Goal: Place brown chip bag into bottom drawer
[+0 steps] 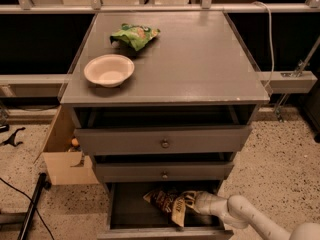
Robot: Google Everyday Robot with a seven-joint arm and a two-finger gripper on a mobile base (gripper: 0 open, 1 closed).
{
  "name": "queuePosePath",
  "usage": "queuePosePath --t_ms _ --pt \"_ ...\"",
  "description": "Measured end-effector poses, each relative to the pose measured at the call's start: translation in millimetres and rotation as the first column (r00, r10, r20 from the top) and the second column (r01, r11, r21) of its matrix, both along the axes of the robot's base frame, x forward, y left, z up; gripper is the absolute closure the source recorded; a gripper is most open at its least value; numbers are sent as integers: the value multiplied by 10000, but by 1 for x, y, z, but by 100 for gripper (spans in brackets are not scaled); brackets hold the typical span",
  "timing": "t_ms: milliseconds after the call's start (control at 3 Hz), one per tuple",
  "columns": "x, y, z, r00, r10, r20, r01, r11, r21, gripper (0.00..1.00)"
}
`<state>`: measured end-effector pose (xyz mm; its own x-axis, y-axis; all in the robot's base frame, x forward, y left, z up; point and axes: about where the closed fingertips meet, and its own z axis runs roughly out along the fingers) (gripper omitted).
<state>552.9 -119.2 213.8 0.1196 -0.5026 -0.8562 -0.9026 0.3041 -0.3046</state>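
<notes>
On the cabinet top a white bowl and a green chip bag are seen. Both knobbed drawers are seen slightly ajar, overhanging the open bottom drawer. The arm is held low, extended in from the lower right. The gripper is placed inside that drawer against the brown chip bag. Whether the bag is clamped cannot be told.

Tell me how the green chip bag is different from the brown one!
The green chip bag lies on the cabinet top; the brown chip bag lies inside the open bottom drawer. Nothing touches the green chip bag, while the gripper, down in that drawer, is against the brown chip bag. The green chip bag is mostly green; the brown chip bag is brown and pale yellow. Both are crinkly snack bags.
</notes>
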Motion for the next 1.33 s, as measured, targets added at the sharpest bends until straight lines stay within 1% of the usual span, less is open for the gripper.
queuePosePath --t_ms 333,667,1000,1333 --pt "-5 -12 0 9999 -141 -69 133 9954 -952 100" --pt "-8 -14 5 9998 -176 82 187 9852 -1702 100" --pt "-8 -14 6 9998 -176 101 191 9839 -1780 82" --pt "-8 -14 6 9998 -175 101 190 9839 -1779 58"
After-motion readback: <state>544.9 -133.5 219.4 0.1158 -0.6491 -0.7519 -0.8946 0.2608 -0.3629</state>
